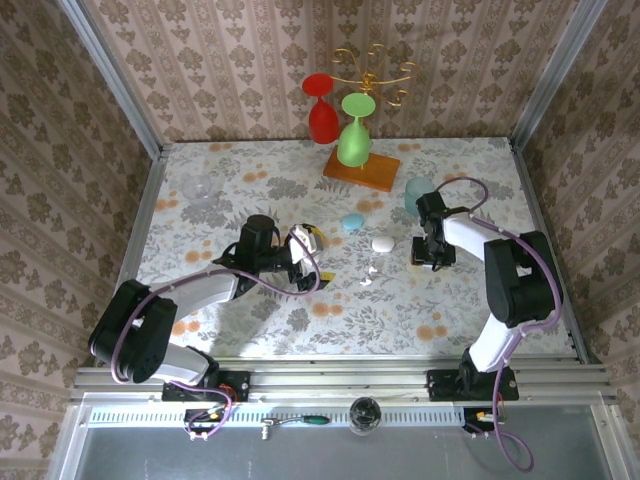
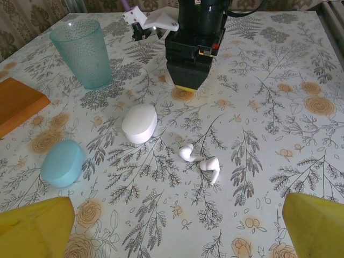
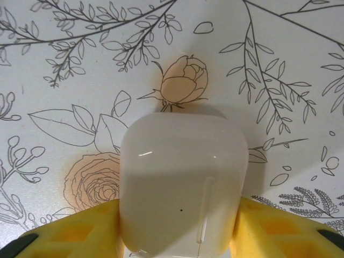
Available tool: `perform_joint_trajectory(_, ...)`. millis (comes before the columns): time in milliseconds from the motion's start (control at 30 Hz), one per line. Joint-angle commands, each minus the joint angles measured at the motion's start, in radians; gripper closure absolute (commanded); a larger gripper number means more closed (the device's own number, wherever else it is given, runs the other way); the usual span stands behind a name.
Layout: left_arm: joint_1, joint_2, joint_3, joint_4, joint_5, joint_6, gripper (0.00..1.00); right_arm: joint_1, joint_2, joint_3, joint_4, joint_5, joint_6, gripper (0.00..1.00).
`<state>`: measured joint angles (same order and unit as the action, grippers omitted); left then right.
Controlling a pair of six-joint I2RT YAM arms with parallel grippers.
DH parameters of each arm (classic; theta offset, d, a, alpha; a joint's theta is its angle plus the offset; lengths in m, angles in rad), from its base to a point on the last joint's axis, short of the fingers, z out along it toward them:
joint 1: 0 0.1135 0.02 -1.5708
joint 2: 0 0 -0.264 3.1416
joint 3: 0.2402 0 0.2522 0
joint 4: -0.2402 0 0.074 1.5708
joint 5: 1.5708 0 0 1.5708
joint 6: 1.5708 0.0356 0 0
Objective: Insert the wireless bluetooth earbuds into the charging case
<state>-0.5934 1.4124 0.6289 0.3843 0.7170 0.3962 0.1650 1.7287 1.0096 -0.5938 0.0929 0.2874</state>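
Two white earbuds point(image 2: 187, 153) lie loose on the surface point(image 2: 279, 75), mid-frame in the left wrist view. They're close side by side, can't tell if they touch. Overhead they're a tiny white speck point(image 1: 370, 273) just below centre, too small to resolve. Charging case point(image 3: 183, 177) is white and rounded-square with a thin line on its face. It sits over an orange rose print in the lower half of the right wrist view, bottom edge cut off by the frame. Right hand point(image 3: 180, 226) has a yellow pad against each side of it, so clamped on the case as far as that view shows. In the left wrist view the right hand point(image 2: 188, 83) is top centre, pointing down, and its yellow finger covers what's between the pads. A white pebble case point(image 2: 139, 123) is near the earbuds, up-left. A blue case point(image 2: 63, 163) is further left, a teal cup point(image 2: 83, 52) is upper left, and an orange board point(image 2: 16, 102) is clipped by the left edge. Left hand point(image 2: 176, 217) has its yellow fingers point(image 2: 35, 228) in the bottom corners, wide apart with nothing between them, partly cut off by the frame.
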Motion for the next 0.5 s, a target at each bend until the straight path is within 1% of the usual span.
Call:
perform_joint_trajectory(0, 0.016, -0.02, 0.007, -0.025, 0.006, -0.059, 0.0, -0.004, -0.055, -0.033, 0.029, -0.04, -0.031, 0.51)
perform_joint_trajectory(67, 0.029, -0.021, 0.015, -0.024, -0.03, -0.123, 0.0, -0.002, -0.104, -0.061, 0.051, -0.071, -0.07, 0.52)
perform_joint_trajectory(167, 0.057, -0.036, 0.024, -0.022, -0.142, -0.265, 0.0, 0.02, -0.208, -0.115, 0.143, -0.116, -0.15, 0.54)
perform_joint_trajectory(267, 0.086, -0.06, 0.056, -0.074, -0.215, -0.401, 0.0, 0.061, -0.328, -0.181, 0.237, -0.16, -0.24, 0.56)
perform_joint_trajectory(333, 0.106, -0.077, 0.069, -0.106, -0.228, -0.472, 0.0, 0.102, -0.428, -0.223, 0.312, -0.171, -0.29, 0.56)
perform_joint_trajectory(433, 0.13, -0.109, 0.097, -0.176, -0.243, -0.599, 0.01, 0.162, -0.521, -0.26, 0.386, -0.235, -0.404, 0.51)
perform_joint_trajectory(467, 0.156, -0.114, 0.113, -0.206, -0.244, -0.65, 0.02, 0.19, -0.542, -0.263, 0.403, -0.218, -0.434, 0.52)
